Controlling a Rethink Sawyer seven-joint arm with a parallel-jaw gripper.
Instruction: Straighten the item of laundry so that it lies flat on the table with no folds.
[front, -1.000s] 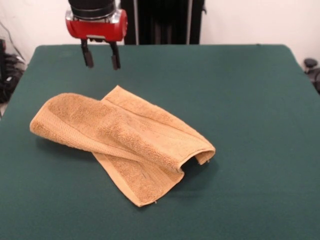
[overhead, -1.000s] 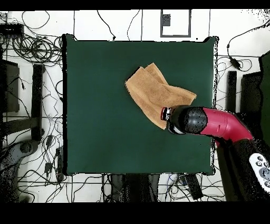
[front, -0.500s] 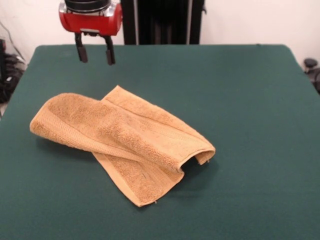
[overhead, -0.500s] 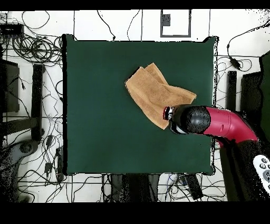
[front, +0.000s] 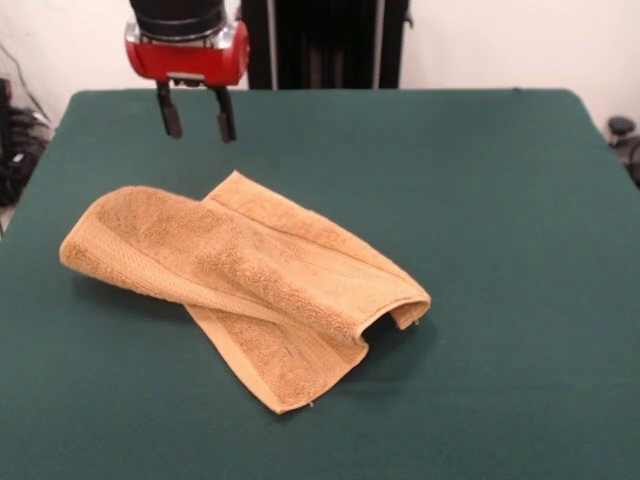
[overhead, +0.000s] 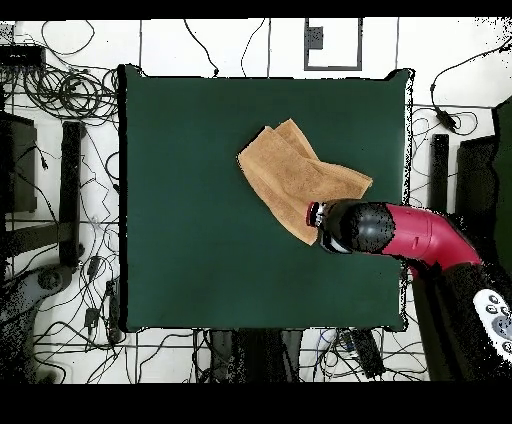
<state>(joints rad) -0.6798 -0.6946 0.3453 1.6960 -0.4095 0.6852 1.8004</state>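
towel (front: 245, 285) is crumpled near the middle of the table (front: 480, 180), folded over itself: one flap lies diagonally across the lower layer, and the fold at the towel's right end stands up a bit, with a small open loop. Two corners are clear of the overlap: one pointing at the far side of the table, one pointing at the near edge

gripper (front: 198, 112) hangs in the air above and beyond the towel's far-left part, not touching it, fingers (front: 172, 110) parted with nothing between them. Overhead view puts the arm's red body (overhead: 425, 235) right beside the towel's edge, wrist covering that corner

Judgement on the step: this is the approach to a pick, not yet a grasp. To do it well:
- go for the top flap only, at its free edge or rounded left end; pinching both layers would just drag the whole bundle
- come down low enough for the tips to bite terry, then close
- lift a little and pull away from the fold line so the flap peels off the lower layer
- the felt probably holds the bottom layer, so a slow drag should help

Expect a second pick for the raised loop at the right end
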